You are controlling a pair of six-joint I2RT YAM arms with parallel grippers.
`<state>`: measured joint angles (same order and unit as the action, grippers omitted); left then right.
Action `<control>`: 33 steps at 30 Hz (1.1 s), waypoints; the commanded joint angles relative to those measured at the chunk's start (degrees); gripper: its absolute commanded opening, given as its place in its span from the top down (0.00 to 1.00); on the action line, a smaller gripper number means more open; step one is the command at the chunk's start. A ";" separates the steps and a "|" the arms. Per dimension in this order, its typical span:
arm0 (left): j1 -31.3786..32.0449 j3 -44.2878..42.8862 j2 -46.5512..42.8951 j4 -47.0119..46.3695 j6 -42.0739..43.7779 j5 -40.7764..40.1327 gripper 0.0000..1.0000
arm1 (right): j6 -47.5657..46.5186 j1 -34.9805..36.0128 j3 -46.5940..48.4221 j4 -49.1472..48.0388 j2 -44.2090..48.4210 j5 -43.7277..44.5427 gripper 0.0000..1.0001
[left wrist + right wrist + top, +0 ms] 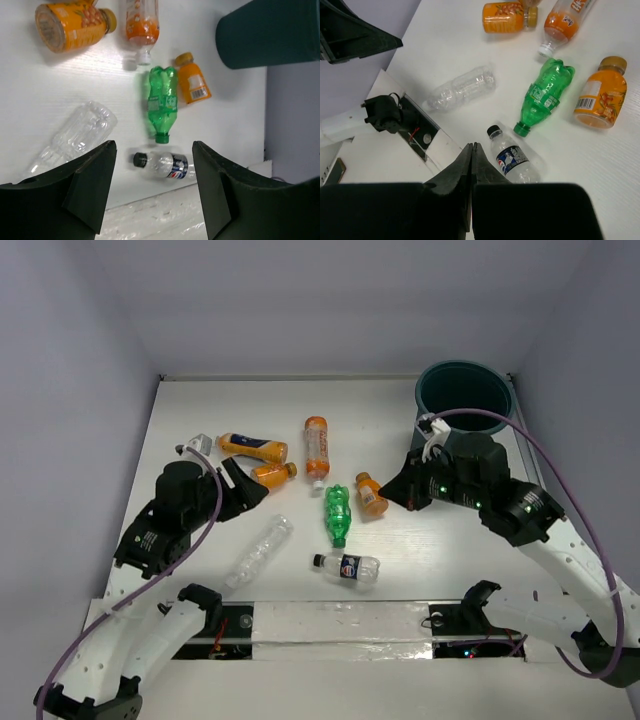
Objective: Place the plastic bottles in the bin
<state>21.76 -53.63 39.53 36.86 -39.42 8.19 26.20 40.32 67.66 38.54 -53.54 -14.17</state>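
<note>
Found nearest the arm bases, on the white table (200,410): the blue-labelled bottle (347,567), on its side, cap to the left, and the clear bottle (260,550) slantwise just left of it. Noted further out the green bottle (338,514), long axis running near to far. Just beside it, the small orange bottle (371,494), cap at the far end, immediately left of the right gripper (471,152); judged the nearer arm for it. Right gripper pressed together, pinching nothing; would need to spread first. Left gripper (153,150) partly spread, empty, near another orange bottle (273,474). Farthest, behind the right gripper: the bin (465,392), upright in the back right corner.
</note>
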 commanded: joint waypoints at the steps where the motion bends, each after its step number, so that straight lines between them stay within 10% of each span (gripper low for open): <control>1: 0.13 -1.83 1.42 4.79 3.99 3.67 0.40 | 0.09 0.29 1.15 -3.13 2.47 -0.07 1.00; 7: 0.13 -2.01 7.40 9.98 8.47 8.34 0.47 | -4.49 0.29 1.52 -0.40 4.75 2.84 0.43; 11: 0.13 -3.68 10.47 13.06 10.59 4.21 0.86 | -4.22 0.29 -1.56 -2.24 6.25 -0.15 0.99; 19: 0.65 -4.12 16.98 15.61 14.28 -1.32 1.00 | -4.31 0.29 -6.57 -4.62 8.72 0.11 0.92; 26: 3.91 -1.57 22.51 11.57 16.13 -2.21 0.40 | -4.48 0.29 -10.70 -6.38 9.42 -3.05 0.58; 33: 8.03 -3.67 32.96 3.75 18.67 -0.89 0.26 | -6.16 0.29 -12.37 -5.41 9.77 -3.84 0.32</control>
<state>28.14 -55.86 69.25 44.47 -23.31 7.27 21.56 40.32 55.64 35.51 -44.91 -16.88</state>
